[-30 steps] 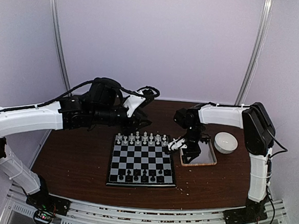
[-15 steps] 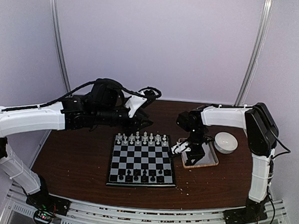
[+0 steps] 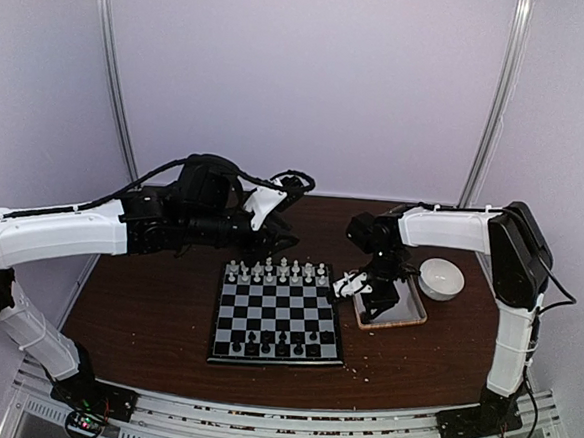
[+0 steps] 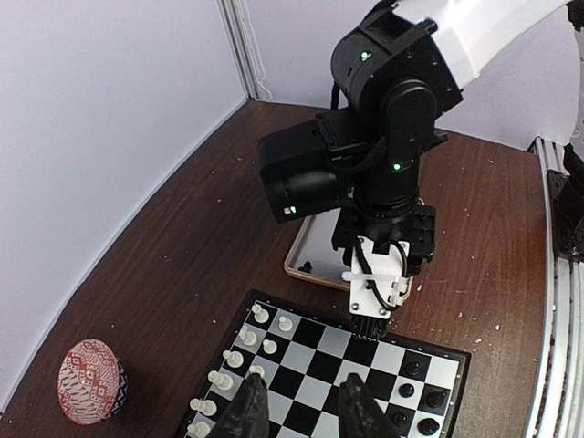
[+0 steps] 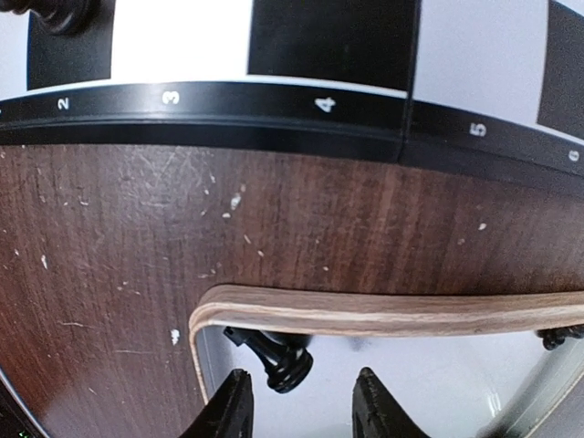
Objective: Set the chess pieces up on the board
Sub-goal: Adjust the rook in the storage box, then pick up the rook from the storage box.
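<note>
In the left wrist view a red patterned egg (image 4: 91, 381) stands on the table (image 3: 146, 299) at 8 o'clock. The left gripper (image 4: 301, 415) hangs over the board (image 3: 279, 308) at its 12 o'clock edge. Its fingers (image 4: 245, 412) are spread apart with nothing between them but bare squares, and one white piece (image 4: 258, 371) stands just off the tip of the 9 o'clock finger. The board lies in the middle of the table, with the white pieces (image 3: 273, 272) ranked along its 12 o'clock side and the black pieces (image 3: 273, 344) along its 6 o'clock side. The rim of the board facing the right wrist camera carries pale numerals reading 2, 3, 4, 5 and part of 6. The right gripper (image 5: 301, 411) hovers at 3 o'clock of the board, over the tray (image 5: 383, 312), which has a wooden rim and lies just beside the board. This gripper's fingers (image 5: 230, 409) are also released and hold nothing. One black piece (image 5: 285, 363) lies on its side in the tray's corner, at 12 o'clock of the gap between them and closest to the 9 o'clock finger, though not between the pads. A second dark piece (image 5: 561, 338) shows at the tray's 3 o'clock edge. A white bowl (image 3: 440, 278) sits at 2 o'clock of the tray.
</note>
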Robot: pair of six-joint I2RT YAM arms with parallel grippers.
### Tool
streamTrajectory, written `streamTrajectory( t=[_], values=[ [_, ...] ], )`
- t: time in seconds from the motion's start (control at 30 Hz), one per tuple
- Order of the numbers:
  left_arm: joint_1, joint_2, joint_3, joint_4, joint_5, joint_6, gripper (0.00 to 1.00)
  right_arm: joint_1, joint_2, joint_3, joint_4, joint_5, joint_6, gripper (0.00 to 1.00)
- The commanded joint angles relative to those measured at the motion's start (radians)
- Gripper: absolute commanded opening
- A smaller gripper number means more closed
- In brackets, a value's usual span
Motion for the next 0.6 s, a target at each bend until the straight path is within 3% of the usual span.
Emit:
streamTrajectory(
  t=[0.0,0.57],
  values=[
    [0.006,0.001,-0.002,0.038,0.010,-0.008,0.27,0.014,0.014,-0.021,0.016,0.026,-0.031,0.39],
    [0.012,0.011,0.003,0.040,0.015,-0.002,0.27,0.025,0.047,-0.031,-0.006,0.046,-0.048,0.34]
  ],
)
